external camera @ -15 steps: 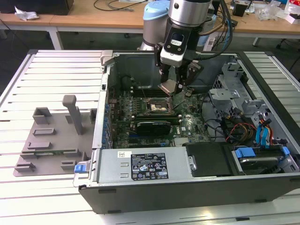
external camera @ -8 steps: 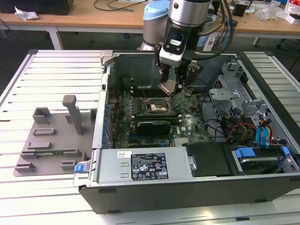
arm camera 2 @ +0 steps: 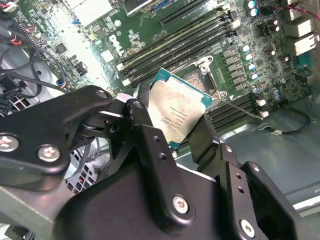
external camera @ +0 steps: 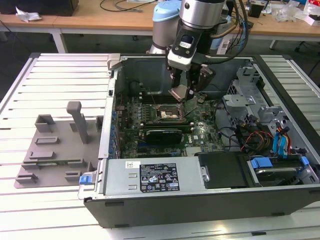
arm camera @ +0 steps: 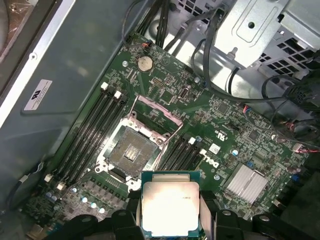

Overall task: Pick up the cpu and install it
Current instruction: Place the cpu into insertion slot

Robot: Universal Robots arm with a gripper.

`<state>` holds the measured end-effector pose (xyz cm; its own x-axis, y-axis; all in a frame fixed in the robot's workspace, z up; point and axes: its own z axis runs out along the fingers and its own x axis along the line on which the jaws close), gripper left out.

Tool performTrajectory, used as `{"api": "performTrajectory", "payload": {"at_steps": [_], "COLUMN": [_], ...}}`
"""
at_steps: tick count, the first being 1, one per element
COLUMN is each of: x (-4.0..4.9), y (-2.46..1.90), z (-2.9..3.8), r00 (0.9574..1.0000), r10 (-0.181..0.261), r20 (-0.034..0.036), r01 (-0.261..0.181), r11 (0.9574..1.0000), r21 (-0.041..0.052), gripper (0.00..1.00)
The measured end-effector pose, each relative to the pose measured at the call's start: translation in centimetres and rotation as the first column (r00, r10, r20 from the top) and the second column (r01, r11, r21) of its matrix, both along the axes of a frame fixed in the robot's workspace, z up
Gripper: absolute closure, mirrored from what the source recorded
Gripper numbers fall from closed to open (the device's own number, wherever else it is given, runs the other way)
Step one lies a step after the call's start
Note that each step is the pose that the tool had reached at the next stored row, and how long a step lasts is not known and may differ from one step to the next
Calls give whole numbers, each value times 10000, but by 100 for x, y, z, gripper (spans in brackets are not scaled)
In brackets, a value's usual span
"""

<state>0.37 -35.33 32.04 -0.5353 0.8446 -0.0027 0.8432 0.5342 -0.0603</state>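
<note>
Arm angled down into case [external camera: 210,207], gripper [arm camera 2: 175,117] pinching cpu [arm camera: 171,205] (tilted) near open socket [arm camera: 131,151].

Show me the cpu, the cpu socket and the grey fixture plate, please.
cpu [arm camera 2: 181,112]: second wrist view, middle of its silvery top.
cpu socket [arm camera: 132,151]: first wrist view, centre of its contact field.
grey fixture plate [external camera: 64,146]: exterior view, flat base between its posts.
</note>
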Motion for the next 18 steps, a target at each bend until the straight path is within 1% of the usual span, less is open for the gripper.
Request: {"api": "performTrajectory", "payload": {"at_steps": [12,14,17,18], "x": [0,0,0,0], "y": [0,0,0,0], "z": [-1,-4,-6,-6], "r00": [9988,9965,9891,9872], "r10": [-482,-834,-1470,-1593], "r20": [0,0,1,1], "r01": [482,834,1470,1593], "r11": [9988,9965,9891,9872], "r21": [-2,-3,-11,-14], "gripper": [45,45,45,45]}}
